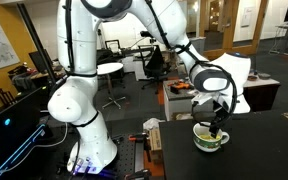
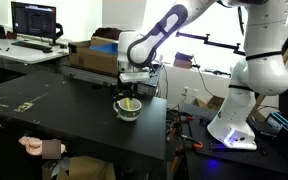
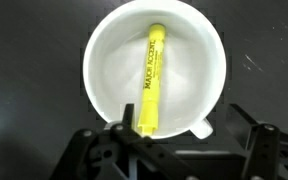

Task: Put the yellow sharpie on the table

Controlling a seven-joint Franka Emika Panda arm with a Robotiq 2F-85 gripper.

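Fingers point(image 3: 96, 152) downward, apart over yellow sharpie point(image 3: 152, 80)

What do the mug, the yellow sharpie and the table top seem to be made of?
The mug looks like glazed ceramic: smooth white inside, with a thick rim. The yellow sharpie seems to be plastic: an even, bright barrel with printed lettering. The table has a dark, matte top, perhaps laminate or painted board; the pictures leave this open.
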